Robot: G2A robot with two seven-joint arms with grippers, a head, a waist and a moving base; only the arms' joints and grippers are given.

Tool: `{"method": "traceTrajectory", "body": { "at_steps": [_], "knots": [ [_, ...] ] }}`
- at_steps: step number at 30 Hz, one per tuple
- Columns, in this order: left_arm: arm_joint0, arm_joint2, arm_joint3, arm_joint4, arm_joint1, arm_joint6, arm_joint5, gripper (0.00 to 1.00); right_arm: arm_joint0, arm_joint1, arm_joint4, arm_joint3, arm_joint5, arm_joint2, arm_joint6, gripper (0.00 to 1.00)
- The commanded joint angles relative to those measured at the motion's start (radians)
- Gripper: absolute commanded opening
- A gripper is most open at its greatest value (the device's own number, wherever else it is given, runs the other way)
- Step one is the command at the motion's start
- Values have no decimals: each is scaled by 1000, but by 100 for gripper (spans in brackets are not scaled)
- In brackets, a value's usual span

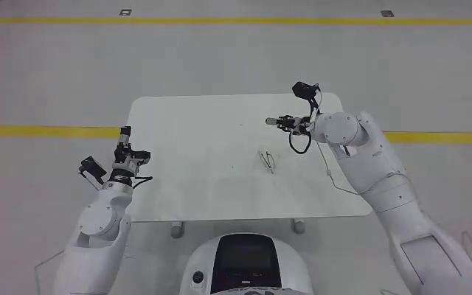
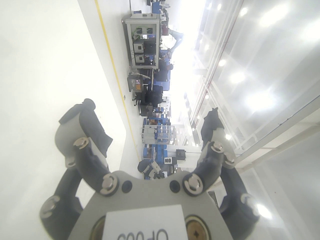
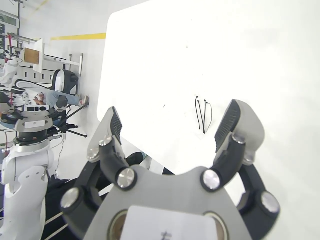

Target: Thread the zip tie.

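A small bundle of thin black zip ties (image 1: 267, 160) lies on the white table (image 1: 206, 169), a little right of its middle; in the right wrist view the zip ties (image 3: 203, 116) lie loose and untouched on the table (image 3: 155, 76). My right gripper (image 1: 274, 122) hangs over the table's far right part, beyond the ties, open with nothing between its fingers (image 3: 228, 121). My left gripper (image 1: 125, 140) is at the table's left edge, far from the ties, open and empty, its fingers (image 2: 86, 126) pointing out past the table.
The table's left edge (image 2: 117, 116) runs past my left gripper, with floor and a yellow line beyond. Another robot on a stand (image 3: 30, 136) and a tripod are on the floor off the table's corner.
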Motion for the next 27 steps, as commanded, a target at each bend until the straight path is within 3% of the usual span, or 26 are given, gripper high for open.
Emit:
{"method": "traceTrajectory", "body": {
  "at_steps": [1, 6, 12, 23, 27],
  "knots": [
    [0, 0, 0, 0, 0, 0, 0, 100, 37, -7, -49, 10, -14, -52, 58, 100],
    [0, 0, 0, 0, 0, 0, 0, 100, 150, -50, -66, 126, -20, -182, 137, 100],
    [0, 0, 0, 0, 0, 0, 0, 100, 275, -133, -76, 342, -34, -364, 209, 100],
    [0, 0, 0, 0, 0, 0, 0, 100, 272, -134, -78, 335, -42, -370, 215, 100],
    [0, 0, 0, 0, 0, 0, 0, 100, 293, -153, -87, 349, -29, -404, 269, 100]
  ]
}}
